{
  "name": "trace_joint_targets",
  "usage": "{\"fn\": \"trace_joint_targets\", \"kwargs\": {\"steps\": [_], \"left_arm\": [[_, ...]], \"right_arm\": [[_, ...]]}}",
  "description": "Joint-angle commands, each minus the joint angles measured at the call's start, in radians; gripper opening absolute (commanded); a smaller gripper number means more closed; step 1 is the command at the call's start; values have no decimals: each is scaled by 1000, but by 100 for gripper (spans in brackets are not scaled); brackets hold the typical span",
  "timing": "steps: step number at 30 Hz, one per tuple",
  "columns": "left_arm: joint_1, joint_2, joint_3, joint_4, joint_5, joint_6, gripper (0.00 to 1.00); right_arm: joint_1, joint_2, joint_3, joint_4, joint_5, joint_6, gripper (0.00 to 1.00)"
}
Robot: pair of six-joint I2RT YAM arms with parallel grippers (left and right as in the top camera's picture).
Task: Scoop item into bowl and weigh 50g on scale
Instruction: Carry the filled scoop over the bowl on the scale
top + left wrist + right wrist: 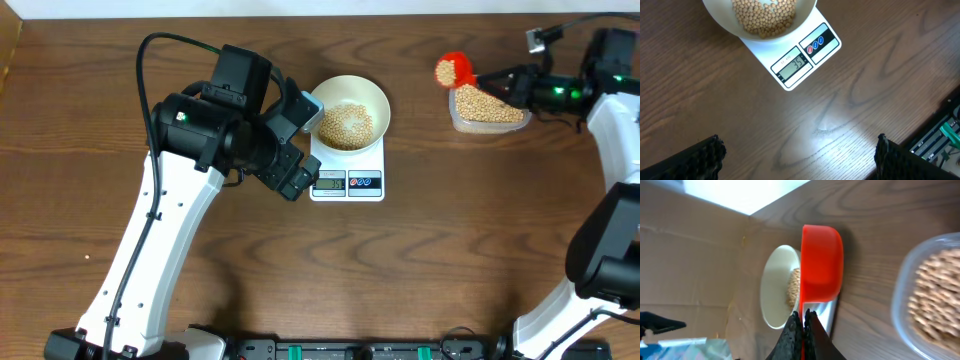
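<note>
your bowl [377, 99] of beans [346, 125] reads 35 on the scale [805, 57], short of fifty; right hand [804, 317] clamped on the red scoop [822, 262], left hand [799, 145] apart, empty.

The overhead camera looked straight down from high above, taking in the whole table [420, 270]. The left wrist camera hung close over the scale [799, 57], facing down at its display and the near rim of the bowl [720, 20]. The right wrist camera, rolled sideways, looked low along its pincer [802, 317] and red scoop [822, 262] toward the bowl; the tub [930, 300] showed there and overhead.
</note>
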Motion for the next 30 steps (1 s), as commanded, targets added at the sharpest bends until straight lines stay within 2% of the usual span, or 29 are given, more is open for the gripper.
{"fn": "trace_joint_targets", "kwargs": {"steps": [1,10,23,30], "left_arm": [[0,-16,10,0,-6,-10,98],[0,-16,10,0,-7,-10,98],[0,-16,10,0,-6,-10,98],[0,-16,10,0,-6,-10,98]], "right_arm": [[59,12,21,23,-48,58,1],[188,12,24,64,-47,87,1],[319,9,24,58,36,32,1],[347,-8,68,-41,148,-53,1]]}}
